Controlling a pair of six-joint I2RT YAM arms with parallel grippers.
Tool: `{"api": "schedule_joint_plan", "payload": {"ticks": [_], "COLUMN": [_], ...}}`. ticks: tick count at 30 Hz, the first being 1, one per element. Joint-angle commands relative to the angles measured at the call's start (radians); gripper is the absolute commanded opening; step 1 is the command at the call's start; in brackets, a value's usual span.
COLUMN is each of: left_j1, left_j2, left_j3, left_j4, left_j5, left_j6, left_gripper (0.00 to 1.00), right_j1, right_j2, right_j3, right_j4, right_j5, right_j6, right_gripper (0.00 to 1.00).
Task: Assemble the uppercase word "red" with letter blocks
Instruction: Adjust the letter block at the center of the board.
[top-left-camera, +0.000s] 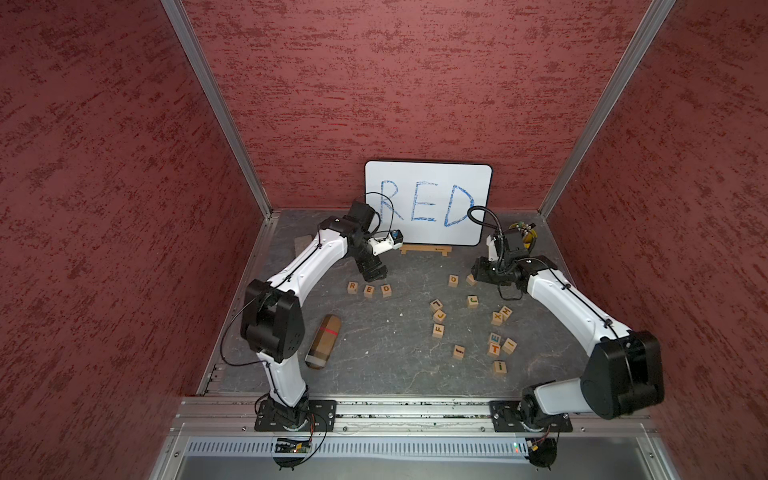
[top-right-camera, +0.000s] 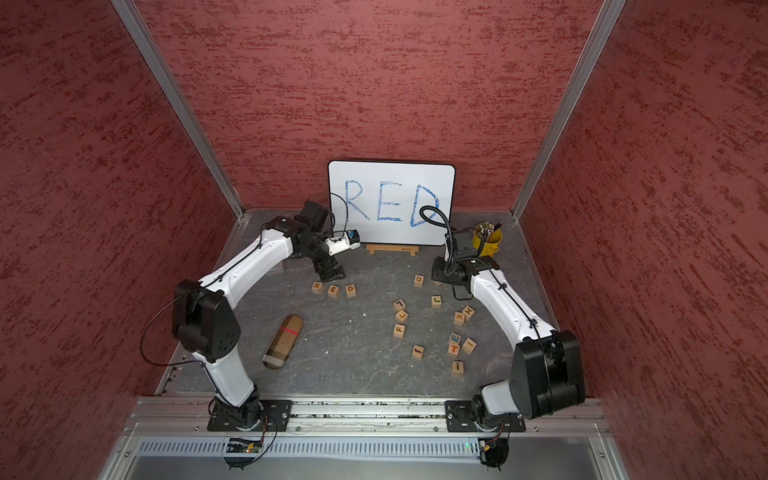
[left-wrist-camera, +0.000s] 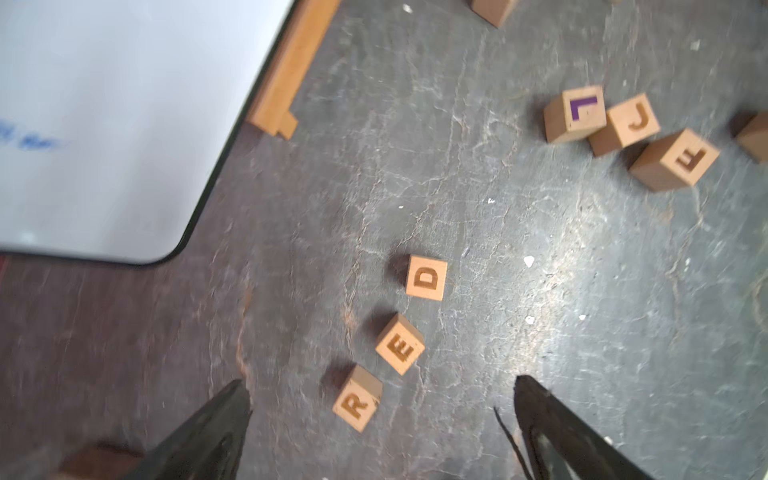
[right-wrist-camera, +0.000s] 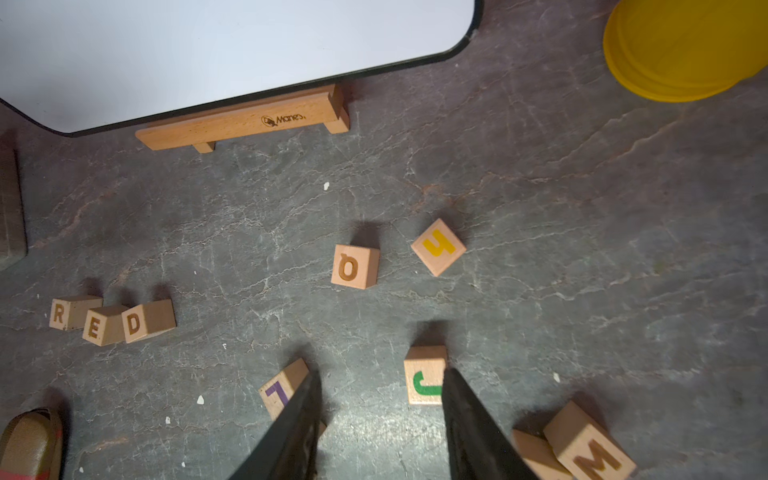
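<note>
Looks basically done: the R block (top-left-camera: 352, 286), E block (top-left-camera: 368, 290) and D block (top-left-camera: 386, 290) are lined up in reading order on the desk (top-left-camera: 395, 332), E a bit crooked, with the left fingers (left-wrist-camera: 208, 432) spread wide and empty near the row and the right fingers (right-wrist-camera: 473, 415) partly parted, nothing gripped, by the green-J cube (right-wrist-camera: 419, 361).

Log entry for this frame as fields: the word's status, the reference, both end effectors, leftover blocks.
word: R block, E block and D block stand in a row on the table, reading RED, with small gaps and the E slightly turned
reference: whiteboard at the back reads RED
left end effector: open, empty, close to the row
right end effector: open, empty, above the spare blocks
spare blocks: scattered, apart from the row
status: word looks spelled
</note>
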Motion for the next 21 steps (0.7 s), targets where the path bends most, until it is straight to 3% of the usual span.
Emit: {"api": "schedule_joint_plan", "payload": {"ticks": [1,8,15,21], "left_j1": [0.059,0.163,0.280,0.346], "left_j2": [-0.098,-0.317,-0.431,-0.518], "left_j3": [-0.135,-0.445,-0.642,-0.736], "left_j4": [0.090,0.288,0.473,0.542], "left_j5": [0.061,0.077,0.083,0.090], "left_j6": [-0.177,-0.280,-0.426,-0.468], "left_gripper": [0.99,1.00,1.00,0.99], "right_j1": [-0.003,0.089,0.271,0.364], "right_j2": [-0.016,0.014,0.195,0.335], "right_j3": [-0.017,0.018,0.137,0.177], "right_j4": [0.132,0.190,0.154,0.201], "right_j5": [-0.054,-0.095,0.003,0.038], "right_j6": [0.025,0.019,0.034,0.088], "right_gripper": [0.58,0.64,0.58,0.53]}}
